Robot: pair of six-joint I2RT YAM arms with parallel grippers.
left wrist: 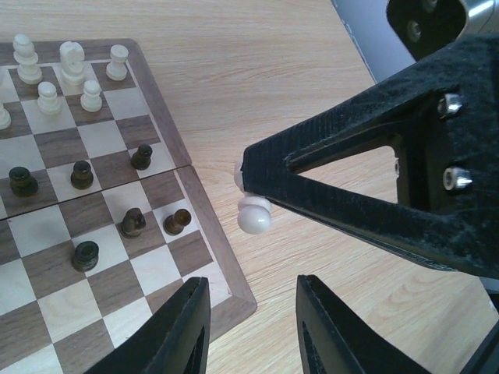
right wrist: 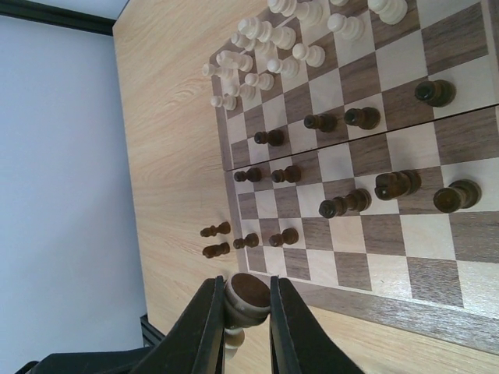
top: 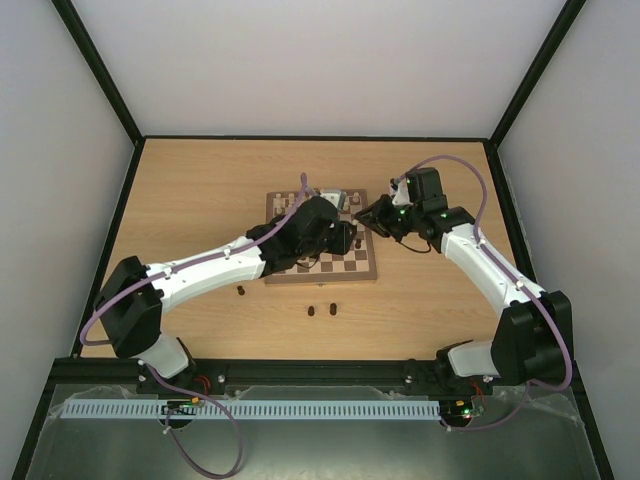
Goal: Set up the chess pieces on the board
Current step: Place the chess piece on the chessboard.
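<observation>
The board (top: 345,270) lies mid-table. Pale pieces (right wrist: 265,47) are bunched at its far end and several dark pieces (right wrist: 343,204) stand scattered on the middle squares. My right gripper (right wrist: 245,290) is shut on a pale piece (right wrist: 249,305) with a dark felt base, over the board's right side (top: 368,213). In the left wrist view that piece's round head (left wrist: 254,215) shows under the right fingers (left wrist: 351,156). My left gripper (left wrist: 249,331) is open and empty, above the right part of the board, close to the right gripper (top: 345,238).
Three dark pieces stand on the table in front of the board (top: 241,292), (top: 311,310), (top: 331,309). The left arm (top: 220,265) lies across the board. Grey walls and a black frame (top: 125,210) enclose the table.
</observation>
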